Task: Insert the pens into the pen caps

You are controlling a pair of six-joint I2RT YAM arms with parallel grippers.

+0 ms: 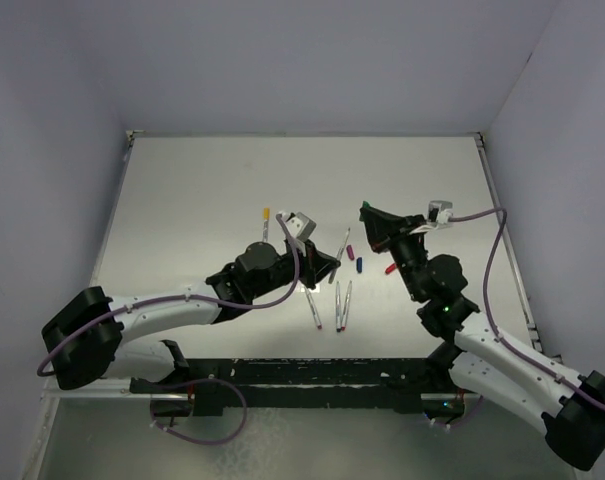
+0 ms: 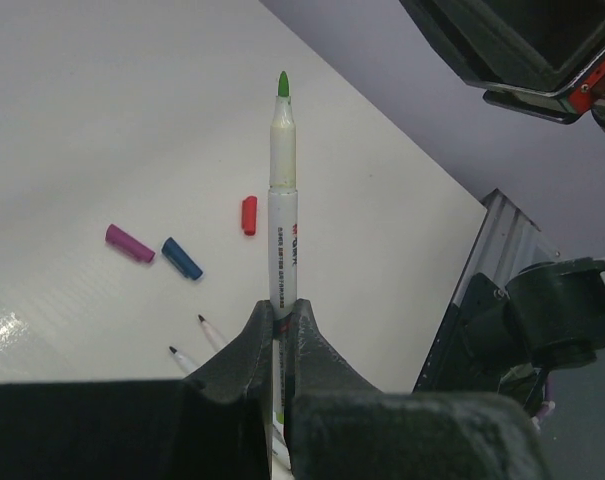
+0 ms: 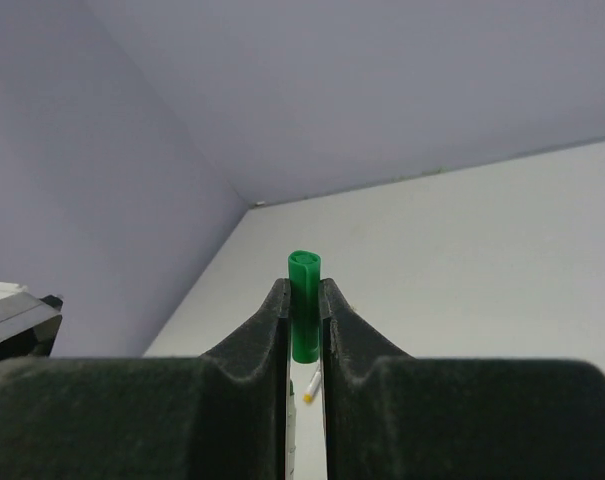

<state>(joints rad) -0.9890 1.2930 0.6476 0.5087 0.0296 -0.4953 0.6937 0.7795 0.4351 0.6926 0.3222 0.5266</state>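
My left gripper (image 2: 282,310) is shut on the body of a whitish pen with a green tip (image 2: 283,200), which sticks out forward above the table. My right gripper (image 3: 304,292) is shut on a green cap (image 3: 304,300), held in the air with one end showing past the fingertips. From above, the left gripper (image 1: 329,268) and right gripper (image 1: 366,212) are a short way apart over the table's middle. The magenta cap (image 2: 129,243), blue cap (image 2: 182,258) and red cap (image 2: 249,215) lie loose on the table. Three pens (image 1: 338,305) lie side by side nearer the arms.
A yellow-ended pen (image 1: 266,222) lies to the left of the left gripper and also shows in the right wrist view (image 3: 311,386). Two dark pen tips (image 2: 210,330) show by the left fingers. The table rail (image 1: 507,240) runs along the right. Grey walls enclose the table.
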